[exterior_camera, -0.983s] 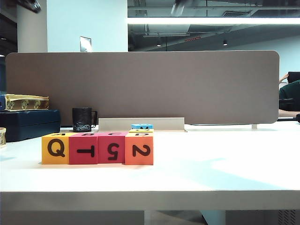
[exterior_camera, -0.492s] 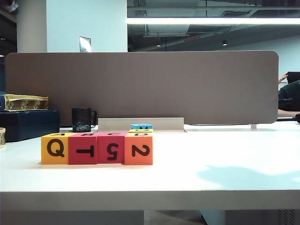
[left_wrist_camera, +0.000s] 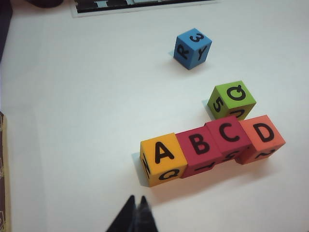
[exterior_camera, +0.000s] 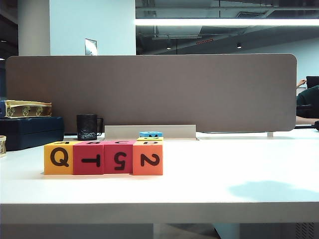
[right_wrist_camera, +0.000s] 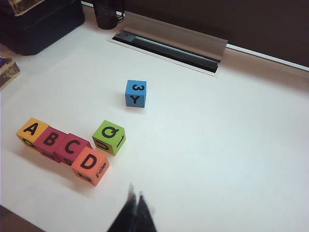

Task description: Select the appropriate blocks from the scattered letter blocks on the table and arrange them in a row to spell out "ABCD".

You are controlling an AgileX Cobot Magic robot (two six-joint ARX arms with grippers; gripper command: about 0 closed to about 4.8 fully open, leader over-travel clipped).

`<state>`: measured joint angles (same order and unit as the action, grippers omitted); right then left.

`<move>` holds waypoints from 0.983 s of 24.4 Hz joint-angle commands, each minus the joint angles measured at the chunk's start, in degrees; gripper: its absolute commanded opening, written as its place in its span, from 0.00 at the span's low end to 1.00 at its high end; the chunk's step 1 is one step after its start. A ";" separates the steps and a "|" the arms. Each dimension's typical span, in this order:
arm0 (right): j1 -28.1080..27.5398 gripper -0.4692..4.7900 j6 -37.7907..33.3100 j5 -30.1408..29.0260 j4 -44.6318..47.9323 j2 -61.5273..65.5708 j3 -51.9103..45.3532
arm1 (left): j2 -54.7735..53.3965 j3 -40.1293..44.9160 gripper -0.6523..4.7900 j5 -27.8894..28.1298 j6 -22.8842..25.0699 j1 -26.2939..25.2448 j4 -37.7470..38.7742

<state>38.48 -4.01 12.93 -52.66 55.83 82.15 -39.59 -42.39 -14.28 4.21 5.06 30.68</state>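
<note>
On the white tabletop [exterior_camera: 209, 184], four blocks are seen side by side in a row at the lower left of the exterior view: the yellow block [exterior_camera: 59, 157], the first pink-red block [exterior_camera: 88, 158], the second pink-red block [exterior_camera: 118, 157] and the orange block [exterior_camera: 147, 158]. From above, A, B, C, D are read. The green block [left_wrist_camera: 231, 99] is just behind the row, the blue block [left_wrist_camera: 192, 48] farther back. The left gripper [left_wrist_camera: 136, 212] and right gripper [right_wrist_camera: 135, 205] are held above, closed tight and empty.
</note>
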 commanded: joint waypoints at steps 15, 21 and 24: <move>0.00 0.09 -0.02 0.24 0.17 -0.02 0.22 | -0.07 -0.24 0.11 0.11 -0.15 -0.02 0.28; 0.00 0.09 -0.02 0.24 0.15 -0.02 0.22 | -0.04 -0.22 0.11 0.61 1.55 -0.07 0.04; 0.00 0.09 -0.02 0.24 0.15 -0.02 0.22 | 1.09 1.44 0.11 3.26 1.22 -0.17 -2.75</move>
<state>38.48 -4.01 12.91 -53.04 55.86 82.17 -39.51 -42.11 -13.02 5.41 4.95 30.68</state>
